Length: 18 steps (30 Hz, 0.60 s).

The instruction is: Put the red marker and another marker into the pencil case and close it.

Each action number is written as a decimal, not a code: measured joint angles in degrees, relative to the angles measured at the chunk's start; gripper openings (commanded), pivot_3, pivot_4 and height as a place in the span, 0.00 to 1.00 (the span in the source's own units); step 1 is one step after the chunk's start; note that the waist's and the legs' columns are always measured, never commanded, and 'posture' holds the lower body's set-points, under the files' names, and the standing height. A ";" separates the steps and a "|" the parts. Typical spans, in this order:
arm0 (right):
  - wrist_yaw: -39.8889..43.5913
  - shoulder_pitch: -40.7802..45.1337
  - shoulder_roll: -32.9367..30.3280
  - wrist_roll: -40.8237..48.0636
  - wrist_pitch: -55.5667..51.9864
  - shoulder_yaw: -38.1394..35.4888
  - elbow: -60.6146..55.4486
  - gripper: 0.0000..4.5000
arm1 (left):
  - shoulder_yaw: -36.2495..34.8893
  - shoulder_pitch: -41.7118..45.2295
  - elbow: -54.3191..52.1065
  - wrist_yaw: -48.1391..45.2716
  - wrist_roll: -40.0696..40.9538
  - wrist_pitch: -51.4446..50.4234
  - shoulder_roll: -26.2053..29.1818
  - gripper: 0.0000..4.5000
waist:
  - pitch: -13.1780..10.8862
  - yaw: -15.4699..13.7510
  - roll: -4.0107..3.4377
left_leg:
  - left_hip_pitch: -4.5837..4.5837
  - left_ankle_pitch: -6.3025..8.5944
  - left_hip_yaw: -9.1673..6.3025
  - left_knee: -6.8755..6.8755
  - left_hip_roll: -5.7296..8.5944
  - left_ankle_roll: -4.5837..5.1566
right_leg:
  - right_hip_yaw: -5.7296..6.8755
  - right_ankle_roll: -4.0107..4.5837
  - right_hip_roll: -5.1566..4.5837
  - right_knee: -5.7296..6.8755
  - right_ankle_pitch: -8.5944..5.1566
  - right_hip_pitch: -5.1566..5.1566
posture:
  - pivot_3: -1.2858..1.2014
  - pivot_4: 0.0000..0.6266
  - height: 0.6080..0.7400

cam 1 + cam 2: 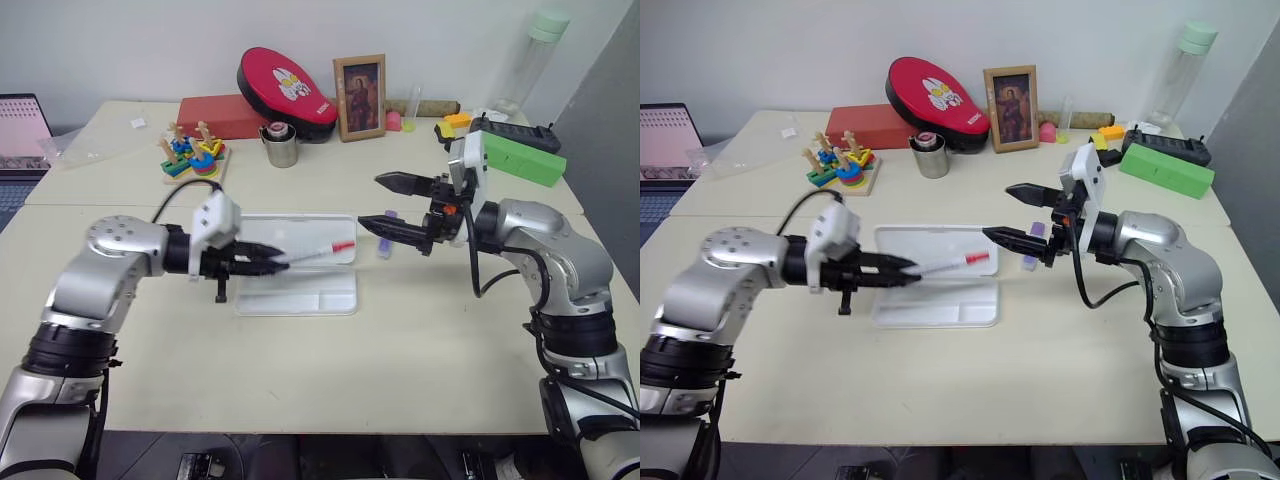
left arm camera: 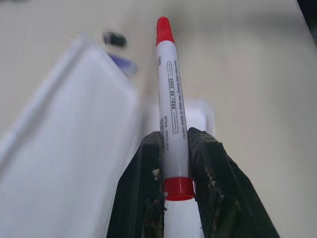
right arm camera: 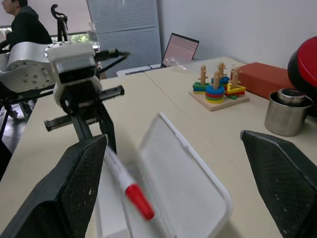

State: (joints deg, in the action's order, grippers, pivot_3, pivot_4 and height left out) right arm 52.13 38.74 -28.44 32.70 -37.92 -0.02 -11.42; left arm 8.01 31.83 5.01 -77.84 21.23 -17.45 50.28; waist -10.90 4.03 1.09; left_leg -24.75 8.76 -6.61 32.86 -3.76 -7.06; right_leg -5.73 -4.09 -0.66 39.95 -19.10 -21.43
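My left gripper (image 1: 272,258) is shut on the red marker (image 1: 320,250), a slim white barrel with a red cap. It holds the marker nearly level above the pencil case (image 1: 310,290), cap end toward the right. The white pencil case lies open at the table's middle, lid (image 1: 930,240) folded back. In the left wrist view the marker (image 2: 171,104) sticks out between the black fingers (image 2: 213,178). My right gripper (image 1: 372,200) stands open just right of the case, nothing between its fingers. The lavender marker (image 1: 385,248) lies on the table under it, partly hidden by the lower finger.
Along the back stand a red oval case (image 1: 285,80), a red box (image 1: 220,115), a metal cup (image 1: 281,145), a ring-stacking toy (image 1: 193,158) and a picture frame (image 1: 360,96). A green box (image 1: 520,158) lies at back right, a laptop (image 1: 22,130) far left.
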 measured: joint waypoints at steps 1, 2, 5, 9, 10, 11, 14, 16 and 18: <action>-0.47 -0.25 -0.14 0.04 -0.08 0.00 -0.90 1.00 | 1.03 0.38 2.29 -0.70 -1.79 1.79 -0.08 0.10 | 0.00 0.05 0.00 | -0.03 0.00 0.00 0.00 0.01 0.00 | 0.00 0.00 0.00 0.00 0.00 -0.02 | 0.52 0.24 1.00; -0.73 -0.43 -0.27 0.05 -0.09 -0.07 -1.29 1.00 | 1.37 0.71 3.03 -0.95 -2.52 2.59 -0.19 0.10 | 0.00 0.04 0.00 | -0.03 0.00 0.00 0.01 0.00 0.00 | 0.00 0.00 0.00 -0.02 0.00 -0.01 | 0.52 0.24 1.00; -2.21 -2.14 -0.69 0.11 -0.45 -0.45 -3.77 1.00 | 3.32 3.76 8.42 -2.38 -6.46 7.10 -1.54 0.10 | 0.00 -0.28 0.00 | -0.04 0.00 0.00 0.02 0.02 0.00 | 0.00 -0.01 -0.01 -0.02 0.00 0.01 | 0.52 0.24 1.00; -3.63 -3.43 -1.22 0.15 -1.47 -0.48 -5.58 1.00 | 5.08 5.59 13.70 -3.09 -10.01 11.32 -3.42 0.10 | 0.00 -0.64 0.00 | -0.04 0.00 -0.01 0.02 0.02 0.00 | 0.01 -0.01 -0.01 -0.02 0.00 0.00 | 0.52 0.24 1.00; -3.83 -3.78 -1.51 0.15 -1.71 -0.50 -6.07 1.00 | 5.21 5.72 14.48 -3.36 -10.44 11.89 -3.85 0.10 | 0.00 -0.66 0.00 | -0.05 0.00 -0.01 0.02 0.01 0.00 | 0.01 -0.01 -0.01 -0.02 0.00 -0.01 | 0.52 0.24 1.00; -3.97 -4.00 -1.74 0.15 -1.91 -0.49 -6.38 1.00 | 5.22 5.99 15.05 -3.67 -10.69 12.08 -4.15 0.18 | 0.00 -0.68 0.00 | -0.04 0.00 -0.01 0.02 0.01 0.00 | 0.01 0.00 -0.01 -0.01 0.00 0.00 | 0.52 0.24 1.00; -4.83 -4.84 -2.38 0.10 -2.77 -0.41 -6.95 1.00 | 5.24 6.67 16.17 -4.09 -12.05 13.32 -4.60 0.29 | 0.00 -0.63 0.00 | -0.04 0.00 -0.02 0.02 0.01 0.00 | 0.01 0.00 -0.01 -0.01 0.00 -0.01 | 0.52 0.24 1.00; -5.01 -5.67 -2.56 0.03 -3.01 -0.19 -6.99 1.00 | 5.24 6.77 16.63 -4.09 -12.66 14.12 -4.70 0.40 | 0.00 -0.64 0.00 | -0.04 0.00 -0.01 0.02 0.01 0.00 | 0.01 -0.01 -0.01 -0.01 0.00 0.00 | 0.52 0.24 1.00; -5.39 -6.03 -2.58 -0.09 -3.15 0.54 -6.84 1.00 | 5.24 6.76 17.35 -4.07 -13.18 14.25 -5.10 0.48 | 0.00 -0.63 0.00 | -0.04 0.00 -0.02 0.03 0.01 0.00 | 0.01 0.00 -0.01 0.00 0.00 0.00 | 0.52 0.24 1.00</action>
State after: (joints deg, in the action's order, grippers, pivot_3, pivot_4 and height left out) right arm 46.74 32.71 -31.02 32.60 -41.07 0.52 -18.25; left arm 13.25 38.59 22.36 -81.91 8.05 -3.20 45.19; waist -10.90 3.41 1.10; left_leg -24.79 8.76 -6.63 32.89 -3.75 -7.06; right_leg -5.71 -4.09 -0.67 39.95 -19.10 -21.43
